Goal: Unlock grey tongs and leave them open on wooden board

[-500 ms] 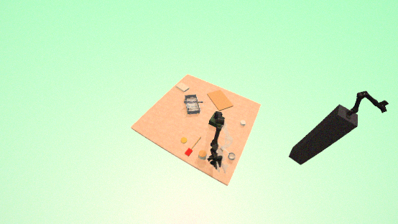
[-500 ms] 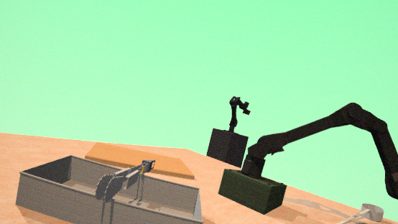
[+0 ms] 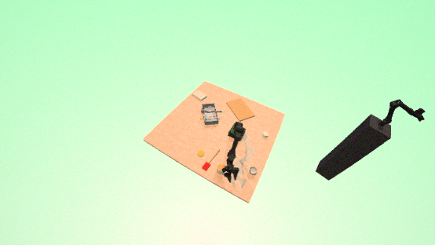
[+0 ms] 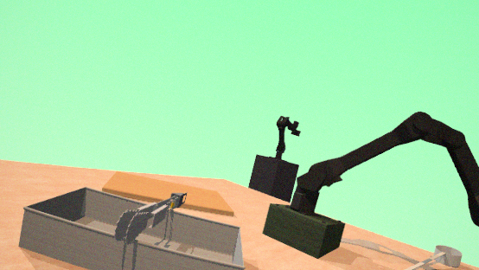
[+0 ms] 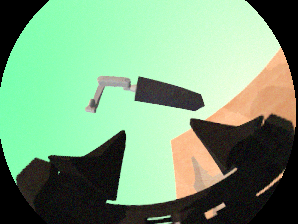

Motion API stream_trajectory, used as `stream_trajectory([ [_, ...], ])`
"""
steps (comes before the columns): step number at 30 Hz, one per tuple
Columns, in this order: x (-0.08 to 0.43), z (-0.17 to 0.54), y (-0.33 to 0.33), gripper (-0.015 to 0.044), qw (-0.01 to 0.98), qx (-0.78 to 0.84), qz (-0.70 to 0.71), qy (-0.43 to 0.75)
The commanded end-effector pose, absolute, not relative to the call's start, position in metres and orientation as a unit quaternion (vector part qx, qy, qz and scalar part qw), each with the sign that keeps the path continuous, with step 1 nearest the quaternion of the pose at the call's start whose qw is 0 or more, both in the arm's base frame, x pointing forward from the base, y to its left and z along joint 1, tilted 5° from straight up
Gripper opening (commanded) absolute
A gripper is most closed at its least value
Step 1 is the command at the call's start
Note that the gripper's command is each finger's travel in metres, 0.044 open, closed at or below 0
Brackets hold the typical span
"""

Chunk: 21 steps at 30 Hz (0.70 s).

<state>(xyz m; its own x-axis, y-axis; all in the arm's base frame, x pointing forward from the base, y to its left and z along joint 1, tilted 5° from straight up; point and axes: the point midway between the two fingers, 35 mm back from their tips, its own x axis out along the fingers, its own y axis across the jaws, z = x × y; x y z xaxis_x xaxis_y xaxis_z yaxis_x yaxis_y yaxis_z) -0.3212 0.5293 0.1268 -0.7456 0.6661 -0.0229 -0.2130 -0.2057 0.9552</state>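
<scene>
Bystander items around me on the peach mat (image 3: 177, 129).

From the top view: a pale flat block (image 3: 199, 95) lies at the mat's far corner; a yellow disc (image 3: 201, 153) and a spatula with a thin wooden handle (image 3: 214, 155) and a flat red head (image 3: 206, 166) sit close together near the front edge; a small white cup (image 3: 265, 134) and a grey ring-shaped cup (image 3: 253, 170) stand toward the right edge. Well off the mat, a dark slab (image 3: 353, 147) carries a second black arm (image 3: 400, 111).
</scene>
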Motion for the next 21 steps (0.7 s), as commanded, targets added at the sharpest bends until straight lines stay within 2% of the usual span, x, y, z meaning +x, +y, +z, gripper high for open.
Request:
stream_trajectory([
  [1, -0.307, 0.145, 0.534, 0.044, 0.305, 0.216, 0.754, 0.54],
  [12, -0.231, 0.142, 0.572, 0.044, 0.376, 0.244, 0.7, 0.556],
  [21, -0.084, 0.12, 0.607, 0.044, 0.484, 0.3, 0.558, 0.603],
])
